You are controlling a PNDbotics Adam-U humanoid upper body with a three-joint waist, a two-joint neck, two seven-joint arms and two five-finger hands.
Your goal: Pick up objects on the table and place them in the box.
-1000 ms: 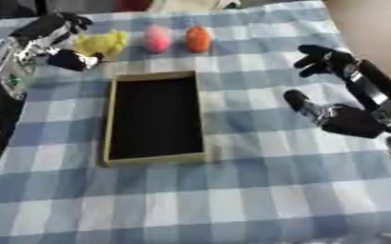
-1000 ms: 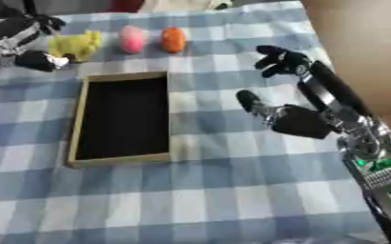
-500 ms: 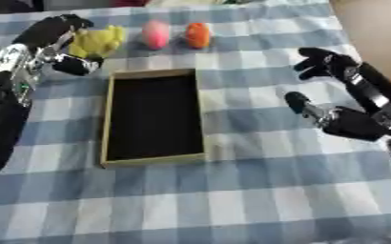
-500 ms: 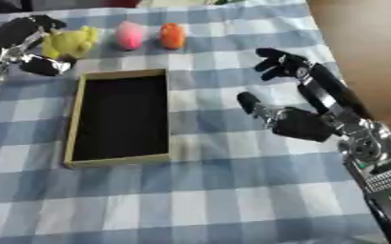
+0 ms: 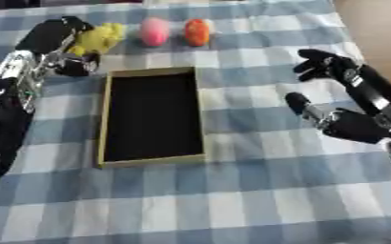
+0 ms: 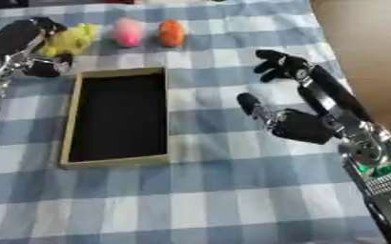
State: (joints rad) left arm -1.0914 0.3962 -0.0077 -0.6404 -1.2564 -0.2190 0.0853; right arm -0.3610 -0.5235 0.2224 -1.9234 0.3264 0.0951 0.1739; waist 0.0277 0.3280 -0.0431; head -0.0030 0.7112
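No readable writing. Left hand open, fingers touching yellow toy; pink egg and orange egg just beyond, box below. Right hand open, empty, right of box.

Yellow toy, pink egg, orange egg behind empty box.
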